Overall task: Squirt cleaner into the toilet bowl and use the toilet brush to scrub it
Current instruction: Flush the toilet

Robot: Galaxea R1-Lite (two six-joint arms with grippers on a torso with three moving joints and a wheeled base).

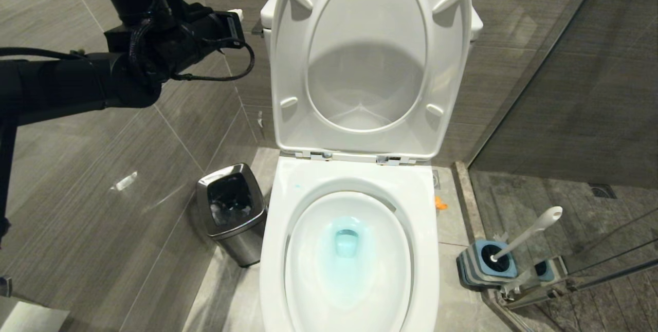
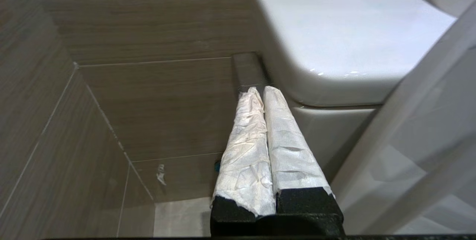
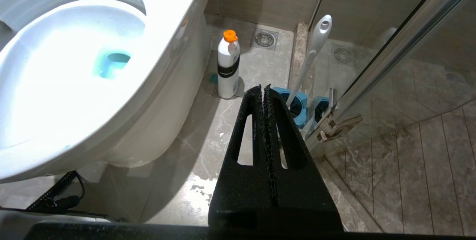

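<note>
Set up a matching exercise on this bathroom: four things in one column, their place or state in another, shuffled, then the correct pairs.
Things
1. toilet brush
2. left gripper
3. toilet bowl
4. right gripper

Places or states
A. holds turquoise-tinted water, seat and lid raised
B. shut and empty, fingers wrapped in white, up beside the cistern
C. stands in its blue holder on the floor beside the glass partition
D. shut and empty, black fingers pointing down toward the floor near the white bottle

Pairs: 1-C, 2-B, 3-A, 4-D
</note>
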